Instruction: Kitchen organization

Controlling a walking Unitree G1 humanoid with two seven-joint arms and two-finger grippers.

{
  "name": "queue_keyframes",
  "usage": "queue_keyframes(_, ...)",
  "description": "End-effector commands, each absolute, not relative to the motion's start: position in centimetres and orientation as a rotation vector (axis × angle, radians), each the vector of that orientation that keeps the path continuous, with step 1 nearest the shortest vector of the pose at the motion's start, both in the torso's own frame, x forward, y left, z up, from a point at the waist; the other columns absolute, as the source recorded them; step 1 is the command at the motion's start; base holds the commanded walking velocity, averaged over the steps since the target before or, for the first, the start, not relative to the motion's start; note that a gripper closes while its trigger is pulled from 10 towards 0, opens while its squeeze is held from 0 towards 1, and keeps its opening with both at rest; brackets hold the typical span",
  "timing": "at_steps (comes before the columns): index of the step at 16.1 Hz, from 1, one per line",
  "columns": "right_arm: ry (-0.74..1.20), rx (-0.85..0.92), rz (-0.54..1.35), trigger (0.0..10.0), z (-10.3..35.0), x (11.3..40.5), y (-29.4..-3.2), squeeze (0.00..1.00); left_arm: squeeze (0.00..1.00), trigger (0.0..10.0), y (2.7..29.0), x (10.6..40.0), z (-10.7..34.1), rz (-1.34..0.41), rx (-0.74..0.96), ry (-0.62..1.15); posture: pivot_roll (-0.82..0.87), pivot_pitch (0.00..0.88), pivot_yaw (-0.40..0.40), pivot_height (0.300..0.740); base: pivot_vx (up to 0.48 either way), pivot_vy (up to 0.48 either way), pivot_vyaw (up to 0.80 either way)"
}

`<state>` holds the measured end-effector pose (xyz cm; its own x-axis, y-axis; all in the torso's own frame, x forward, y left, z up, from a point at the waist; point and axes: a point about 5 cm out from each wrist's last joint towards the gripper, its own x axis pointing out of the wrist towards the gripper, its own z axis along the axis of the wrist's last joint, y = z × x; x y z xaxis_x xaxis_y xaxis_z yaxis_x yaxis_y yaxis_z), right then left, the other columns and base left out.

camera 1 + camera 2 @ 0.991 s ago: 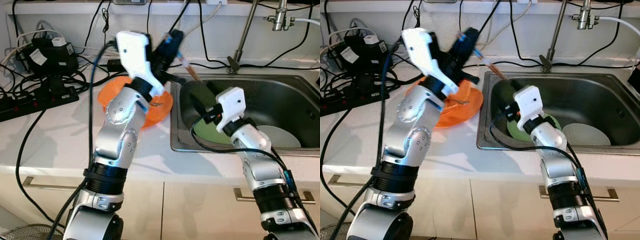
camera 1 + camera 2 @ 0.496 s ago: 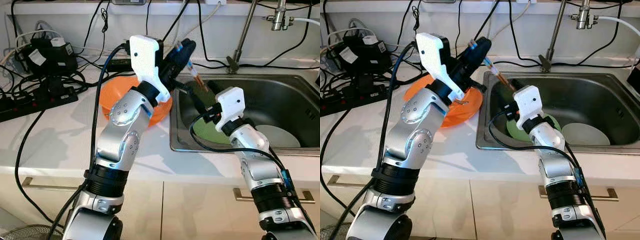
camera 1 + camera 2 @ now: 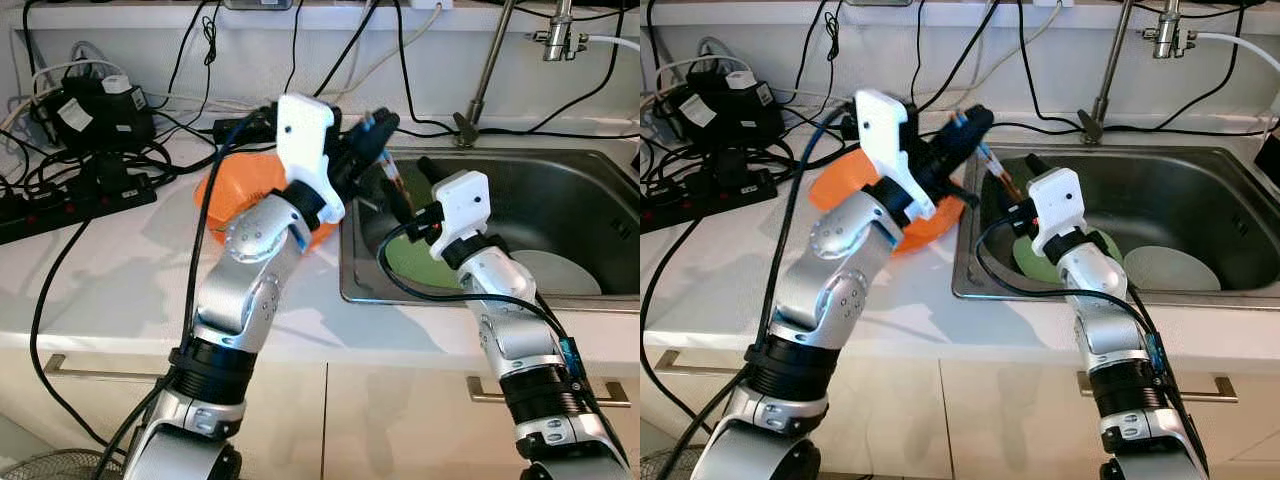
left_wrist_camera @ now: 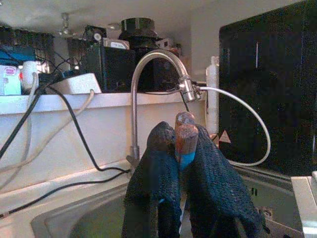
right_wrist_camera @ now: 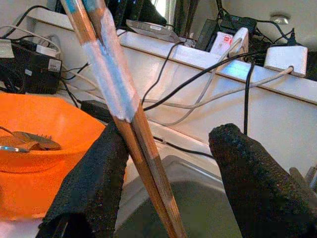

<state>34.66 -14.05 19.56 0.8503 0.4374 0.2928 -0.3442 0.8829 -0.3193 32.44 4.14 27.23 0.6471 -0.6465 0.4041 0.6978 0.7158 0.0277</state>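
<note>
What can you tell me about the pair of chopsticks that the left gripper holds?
The chopsticks are two slim wooden sticks, reddish brown, with a pale bluish band around them partway along. They lie side by side as one bundle. The left gripper is shut on one end, so they slant down over the far left corner of the steel sink. The right gripper is open around them, one finger against the sticks, the other apart. The orange bowl is beside them, not touching.
</note>
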Motion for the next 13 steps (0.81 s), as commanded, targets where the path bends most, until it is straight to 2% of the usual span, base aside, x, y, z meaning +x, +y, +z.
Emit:
queue_keyframes(1, -0.418, -0.26, 0.42, 10.0, 20.9, 34.8, -13.9, 0.0, 0.0, 10.0, 4.1, 32.3, 26.8, -0.781, -0.121, -0.385, 0.01, 0.0, 0.038, 0.74, 0.0, 0.0, 0.0)
queue_keyframes(10, -0.421, -0.248, 0.437, 10.0, 21.2, 34.9, -13.6, 0.0, 0.0, 10.0, 2.9, 32.4, 24.8, -0.787, -0.121, -0.322, 0.01, 0.0, 0.029, 0.74, 0.0, 0.0, 0.0)
queue_keyframes(11, -0.421, -0.25, 0.438, 6.5, 21.1, 34.9, -13.7, 0.0, 0.0, 10.0, 3.0, 32.5, 24.9, -0.782, -0.121, -0.327, 0.02, 0.0, 0.026, 0.74, 0.0, 0.0, 0.0)
queue_keyframes(12, -0.422, -0.25, 0.439, 0.0, 21.1, 34.9, -13.7, 0.0, 0.0, 10.0, 3.1, 32.5, 25.0, -0.779, -0.119, -0.329, 0.02, 0.0, 0.025, 0.74, 0.0, 0.0, 0.0)
queue_keyframes(13, -0.423, -0.25, 0.44, 0.0, 21.1, 34.9, -13.7, 0.0, 0.0, 10.0, 3.1, 32.5, 25.1, -0.777, -0.117, -0.331, 0.02, 0.0, 0.023, 0.74, 0.0, 0.0, 0.0)
